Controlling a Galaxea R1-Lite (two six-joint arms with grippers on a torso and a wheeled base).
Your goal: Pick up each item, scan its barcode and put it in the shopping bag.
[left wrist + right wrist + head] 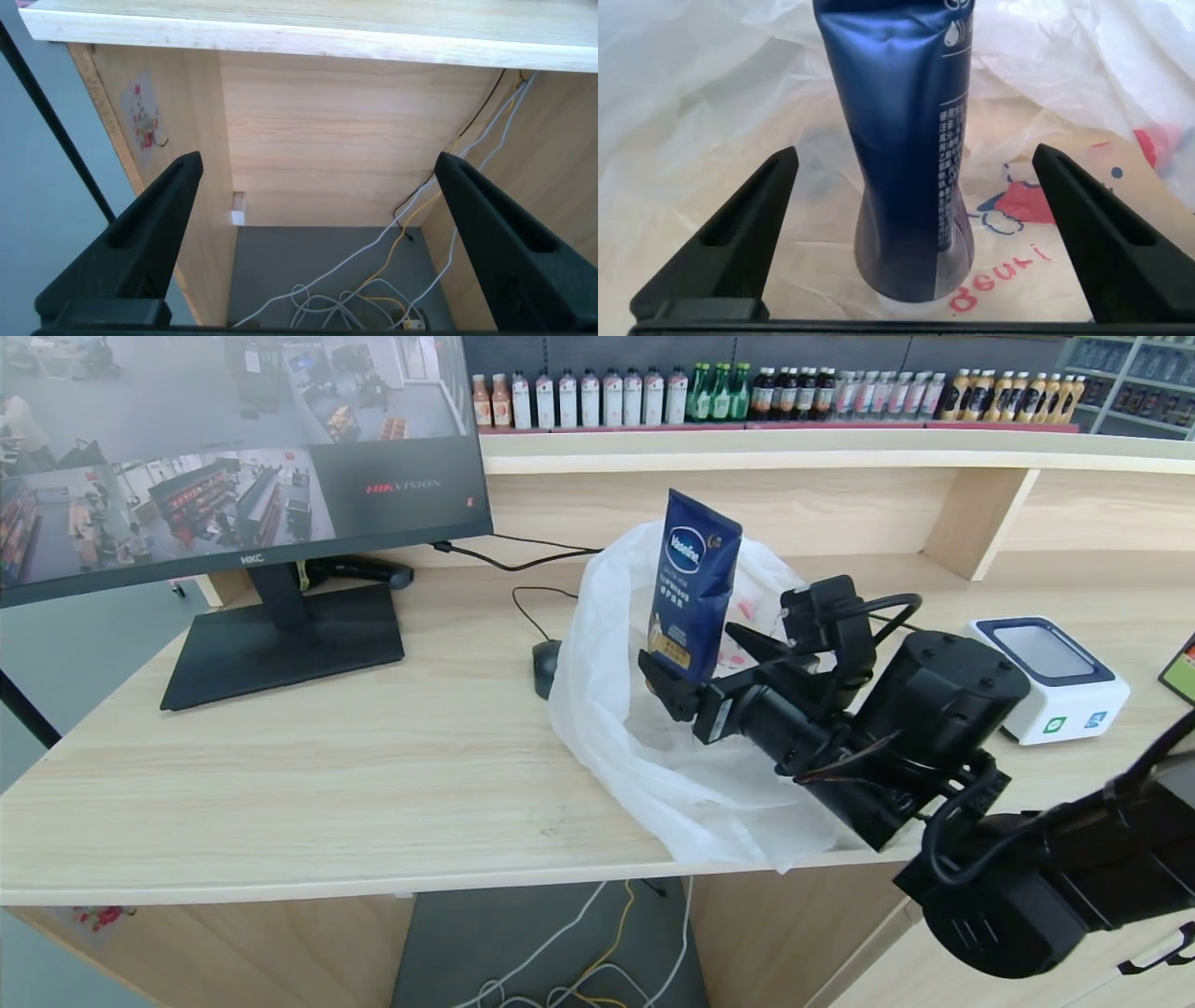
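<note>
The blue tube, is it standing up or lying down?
Upright, leaning slightly. The blue tube stands cap-down in the white bag, between the right pincer's spread fingers, which do not touch it.

tube (695, 579): in shopping bag (644, 747)
mouse (544, 667): just left of bag
monitor (233, 439): farther left
scanner (1055, 686): right of bag
bottles (775, 394): behind bag

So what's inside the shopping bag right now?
A blue tube stands upright in the bag, between the right gripper's open fingers. Red print shows behind it; the plastic's folds hide whether it's another item.
</note>
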